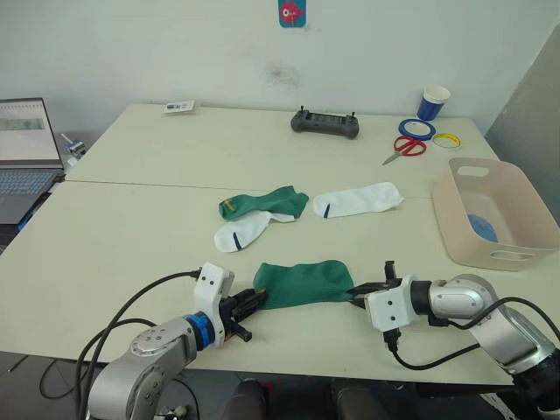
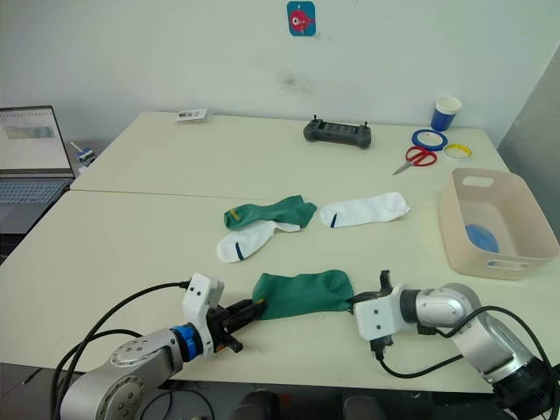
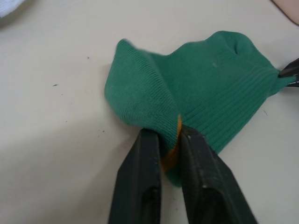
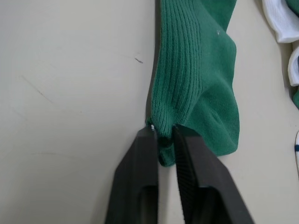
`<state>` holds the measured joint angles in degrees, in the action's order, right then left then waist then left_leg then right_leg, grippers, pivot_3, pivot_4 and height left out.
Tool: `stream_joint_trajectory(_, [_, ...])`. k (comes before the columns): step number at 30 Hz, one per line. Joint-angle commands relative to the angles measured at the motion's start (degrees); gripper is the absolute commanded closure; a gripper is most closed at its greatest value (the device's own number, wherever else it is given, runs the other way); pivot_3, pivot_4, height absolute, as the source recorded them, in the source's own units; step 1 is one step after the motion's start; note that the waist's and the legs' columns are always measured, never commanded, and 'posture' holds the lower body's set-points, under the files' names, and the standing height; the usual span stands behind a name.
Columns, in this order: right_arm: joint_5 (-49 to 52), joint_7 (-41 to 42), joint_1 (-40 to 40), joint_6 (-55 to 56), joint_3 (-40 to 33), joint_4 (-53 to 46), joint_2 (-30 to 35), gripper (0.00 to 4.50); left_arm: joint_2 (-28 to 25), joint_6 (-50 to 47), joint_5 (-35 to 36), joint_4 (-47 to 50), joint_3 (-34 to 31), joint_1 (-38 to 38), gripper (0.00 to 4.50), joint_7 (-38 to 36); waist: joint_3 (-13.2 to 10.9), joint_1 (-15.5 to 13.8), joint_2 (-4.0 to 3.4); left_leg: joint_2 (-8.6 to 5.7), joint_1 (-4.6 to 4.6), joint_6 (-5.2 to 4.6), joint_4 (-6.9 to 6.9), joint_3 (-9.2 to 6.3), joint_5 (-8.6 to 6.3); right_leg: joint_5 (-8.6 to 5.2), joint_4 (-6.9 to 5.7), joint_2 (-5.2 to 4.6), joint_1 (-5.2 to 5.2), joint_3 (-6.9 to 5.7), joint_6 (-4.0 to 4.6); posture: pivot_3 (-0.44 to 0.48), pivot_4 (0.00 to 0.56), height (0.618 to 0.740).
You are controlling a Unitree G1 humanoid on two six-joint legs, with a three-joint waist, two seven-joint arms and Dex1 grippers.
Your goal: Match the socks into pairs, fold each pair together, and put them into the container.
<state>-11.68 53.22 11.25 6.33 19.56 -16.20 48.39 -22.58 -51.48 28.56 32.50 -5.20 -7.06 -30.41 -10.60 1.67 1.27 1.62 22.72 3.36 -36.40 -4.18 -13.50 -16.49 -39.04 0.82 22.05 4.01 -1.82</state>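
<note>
**Inspector:** Left gripper [image 1: 254,302], head views first. State?

**Assistant:** Clamped on the left end of a dark green sock [image 1: 304,283] lying flat at the near edge of the table [image 1: 122,236]. The right gripper [image 1: 357,293] is pinched on the same sock's right end, so the sock lies stretched between the two.

**Inspector:** Other socks?

**Assistant:** Farther back, mid-table: a second green sock [image 1: 262,203] with a yellow mark, overlapping a white sock [image 1: 242,232] on its near side. Another white sock [image 1: 357,200] lies just to the right, apart from them. The container [image 1: 490,214] sits at the right edge, with something light blue [image 1: 482,227] inside.

**Inspector:** Anything else on the table?

**Assistant:** At the far side: a black controller [image 1: 325,123], red scissors [image 1: 404,149], tape rolls [image 1: 416,129] and a blue cup [image 1: 432,102]. A laptop [image 1: 24,157] stands at the far left.

**Inspector:** Left wrist view?

**Assistant:** Both black fingers [image 3: 140,182] are narrow, gripping the ribbed cuff with a strip of yellow between them.

**Inspector:** Right wrist view?

**Assistant:** Fingers [image 4: 135,182] nearly closed on a small bunch of green fabric at the sock's end; white sock edges show beyond.
</note>
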Motion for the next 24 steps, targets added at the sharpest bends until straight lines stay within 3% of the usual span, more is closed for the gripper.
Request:
stream_joint_trajectory(1, [1.6,1.0,-1.5,-2.4,-2.9,-4.4,0.9,2.38,-2.7,0.8,2.9,1.7,-3.1,-0.9,2.25,-2.4,0.0,0.0,0.0,0.01,0.01,0.0,0.0,0.0,0.0,0.0,0.0,0.0,0.0,-0.01,0.0,0.0,0.15,0.74])
stream_joint_trajectory(5, [3.7,2.0,-3.7,-7.3,-4.9,-9.1,1.0,1.03,-9.0,7.2,2.4,-0.7,-5.2,-2.6,1.02,-9.3,0.0,0.1,-0.02,0.04,-0.03,0.0,0.02,-0.02,0.0,-0.02,-0.02,0.01,0.0,-0.02,0.04,0.0,0.15,0.74])
stream_joint_trajectory(8, [5.6,1.5,-5.5,-12.8,-6.7,-13.0,0.0,0.01,-16.2,21.2,-2.4,-6.4,-5.2,-2.2,0.07,-19.3,0.0,0.0,-0.02,0.03,-0.03,0.0,0.02,-0.02,0.0,-0.05,-0.03,0.0,0.02,-0.02,0.11,0.0,0.15,0.74])
stream_joint_trajectory(10, [6.5,0.6,-5.8,-16.9,-7.7,-15.5,-1.1,0.0,-18.9,29.4,-5.0,-10.1,-4.5,-1.6,0.03,-23.7,0.0,0.0,-0.04,0.03,-0.01,0.0,0.02,-0.01,0.0,-0.21,-0.01,0.0,0.03,-0.04,0.4,0.0,0.15,0.74])
stream_joint_trajectory(14, [8.2,-0.4,-4.8,-26.0,-8.3,-20.5,-3.6,0.0,-25.4,61.1,-16.2,-25.1,0.5,4.7,0.03,-35.6,0.0,0.0,-0.04,0.0,0.03,0.01,0.04,0.11,0.0,-0.22,0.05,-0.06,0.08,0.02,0.41,0.0,0.15,0.74])
stream_joint_trajectory(19, [12.9,0.0,-2.6,-37.4,-8.6,-26.3,-5.8,0.0,-22.6,82.4,-23.7,-39.8,7.5,18.1,0.03,-36.1,0.0,-0.3,-0.08,0.01,0.12,0.01,0.05,0.16,0.0,-0.13,0.07,-0.05,0.18,0.02,0.4,0.0,0.15,0.74])
stream_joint_trajectory(24, [18.4,1.3,-2.4,-44.3,-9.7,-30.4,-4.7,0.0,-20.5,95.9,-26.4,-48.6,12.6,24.5,0.03,-37.0,0.0,0.0,-0.07,0.02,0.18,-0.02,0.06,0.19,-0.02,0.02,0.08,-0.02,0.22,0.02,0.16,0.0,0.15,0.74])
